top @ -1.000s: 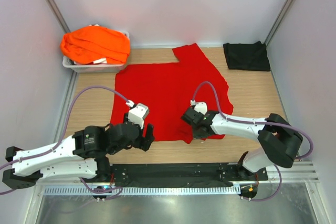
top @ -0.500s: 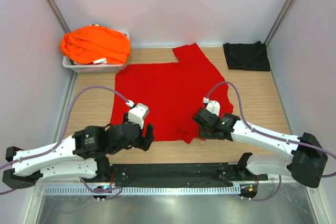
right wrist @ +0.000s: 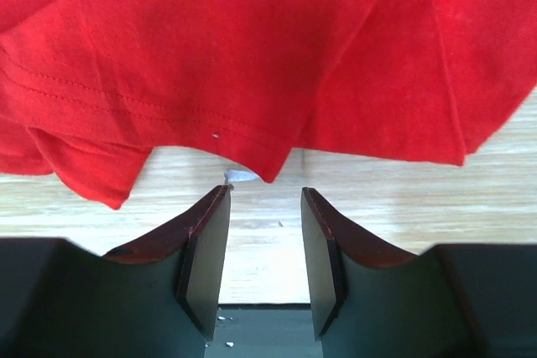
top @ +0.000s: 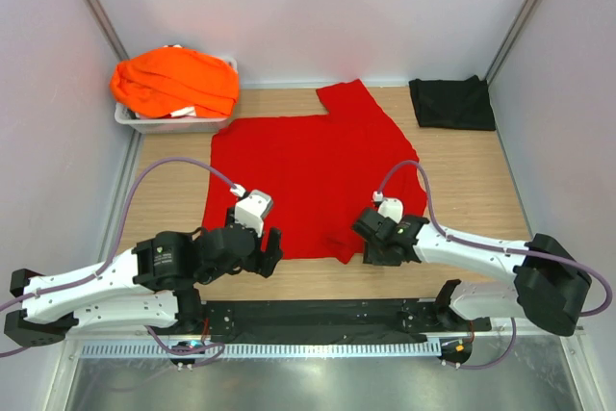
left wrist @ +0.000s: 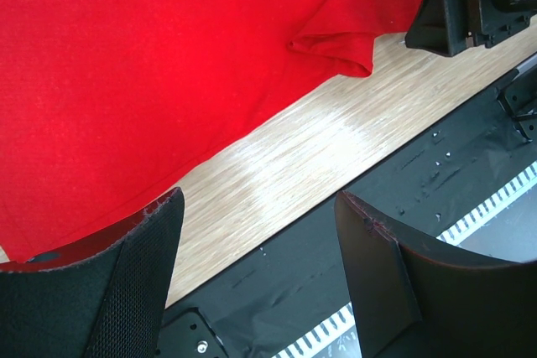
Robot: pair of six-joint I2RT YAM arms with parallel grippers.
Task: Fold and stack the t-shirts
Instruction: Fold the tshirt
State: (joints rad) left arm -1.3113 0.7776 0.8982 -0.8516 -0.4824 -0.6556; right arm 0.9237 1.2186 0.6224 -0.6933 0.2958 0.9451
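Right wrist view: we see the right gripper [right wrist: 264,200] parted, empty at the red shirt [right wrist: 252,56] hem, probably to fold; left gripper [left wrist: 258,204] wide, empty.

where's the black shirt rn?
Top view: the black shirt lies at the table's far right corner, right of the red shirt and clear of it.

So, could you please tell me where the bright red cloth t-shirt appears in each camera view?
Top external: bright red cloth t-shirt lies spread out mid-table.
Left wrist: the t-shirt fills the upper left.
Right wrist: the t-shirt fills the upper half.
Shared landmark: light wooden tabletop bordering its near hem.
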